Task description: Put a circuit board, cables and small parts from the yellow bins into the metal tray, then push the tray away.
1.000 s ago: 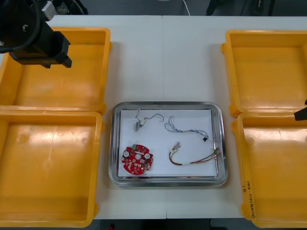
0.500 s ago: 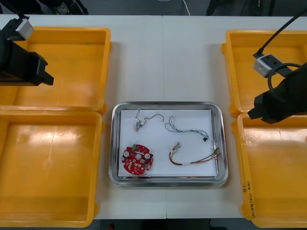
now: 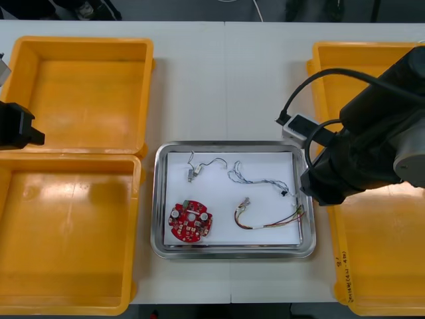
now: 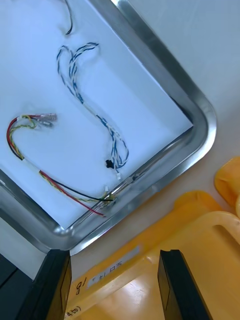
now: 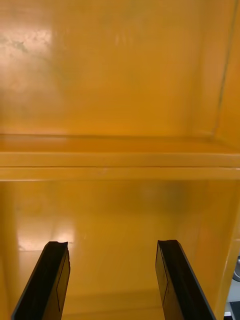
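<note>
The metal tray [image 3: 229, 145] lies at the table's middle, white inside. In it are a round red circuit board [image 3: 190, 222], a small metal part [image 3: 190, 175] on a thin wire, a twisted blue and white cable [image 3: 260, 180] and a red and yellow cable [image 3: 269, 218]. My right arm [image 3: 362, 159] reaches over the tray's right rim. Its gripper [image 4: 115, 287] is open above the near right bin's edge [image 4: 195, 240], just outside the tray rim [image 4: 165, 67], with both cables [image 4: 95, 117] beyond its fingers. My left gripper [image 5: 112, 282] is open over bare yellow bin floor [image 5: 120, 80].
Two yellow bins stand at the left [image 3: 86, 93] [image 3: 66, 232], both bare inside. Two more stand at the right [image 3: 358, 80] [image 3: 385, 266], partly under my right arm. My left arm [image 3: 16, 126] sits at the table's far left edge. Bare table lies beyond the tray.
My right arm has swung in from the right edge to the tray's right rim. My left arm has drawn back to the left edge. The tray's contents have not moved.
</note>
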`<state>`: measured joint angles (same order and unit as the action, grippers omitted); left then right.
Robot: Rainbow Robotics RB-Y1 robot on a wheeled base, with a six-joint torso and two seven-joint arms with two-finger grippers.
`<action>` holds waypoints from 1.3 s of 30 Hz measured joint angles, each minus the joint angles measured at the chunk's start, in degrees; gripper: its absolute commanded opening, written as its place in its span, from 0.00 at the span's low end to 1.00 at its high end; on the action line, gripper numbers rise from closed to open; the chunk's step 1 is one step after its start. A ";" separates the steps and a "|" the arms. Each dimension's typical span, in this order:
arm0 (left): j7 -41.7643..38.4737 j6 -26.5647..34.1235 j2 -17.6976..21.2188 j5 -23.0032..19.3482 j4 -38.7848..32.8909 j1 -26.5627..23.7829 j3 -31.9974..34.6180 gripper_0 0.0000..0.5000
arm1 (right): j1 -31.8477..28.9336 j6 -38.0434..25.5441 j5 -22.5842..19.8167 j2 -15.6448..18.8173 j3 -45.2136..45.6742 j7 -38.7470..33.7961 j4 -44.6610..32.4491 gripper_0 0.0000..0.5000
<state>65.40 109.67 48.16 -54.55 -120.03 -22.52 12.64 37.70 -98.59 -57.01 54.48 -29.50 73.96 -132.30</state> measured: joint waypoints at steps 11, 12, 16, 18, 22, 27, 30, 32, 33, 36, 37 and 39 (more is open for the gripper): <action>0.03 0.00 0.07 2.23 -0.88 2.80 0.32 1.00 | 4.84 0.01 4.49 -4.76 -10.90 0.03 -0.84 1.00; 0.04 0.00 0.07 2.28 -0.89 3.04 0.42 1.00 | 5.46 0.01 5.45 -6.09 -12.03 0.03 -0.72 1.00; 0.07 0.00 0.09 2.29 -0.94 3.63 0.84 1.00 | 7.91 0.01 7.90 -11.51 -16.31 0.05 1.45 1.00; 0.08 0.00 0.14 2.29 -0.94 3.79 0.89 1.00 | 8.98 0.00 9.01 -13.94 -18.26 0.13 3.08 1.00; 0.15 0.00 0.17 2.28 -0.96 3.84 0.89 1.00 | 10.73 0.72 11.60 -17.59 -21.88 0.24 5.70 1.00; 0.35 0.00 0.17 2.28 -0.97 3.86 0.89 1.00 | 12.38 3.45 14.65 -19.19 -26.88 0.77 7.02 1.00; 0.89 0.00 0.18 2.28 -0.98 3.86 0.89 1.00 | 13.45 5.46 16.12 -19.17 -30.51 1.97 7.15 1.00; 1.50 0.00 0.18 2.28 -0.99 3.86 0.89 1.00 | 14.31 7.02 16.91 -19.11 -33.13 3.06 7.20 1.00; 1.57 0.00 0.18 2.28 -0.99 3.86 0.89 1.00 | 14.77 7.55 17.32 -19.08 -34.37 3.51 7.20 1.00; 1.57 0.00 0.18 2.28 -0.99 3.86 0.89 1.00 | 15.86 8.14 18.39 -19.08 -37.49 3.91 7.21 1.00; 1.57 0.00 0.18 2.28 -0.99 3.86 0.89 1.00 | 16.07 8.14 18.63 -19.08 -38.24 3.91 7.21 1.00; 1.57 0.00 0.18 2.28 -0.99 3.86 0.89 1.00 | 16.24 8.14 18.73 -19.07 -39.22 3.93 7.21 1.00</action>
<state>66.96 109.67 48.34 -52.27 -121.01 -18.66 13.53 53.94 -90.45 -38.28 35.41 -68.72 77.88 -125.09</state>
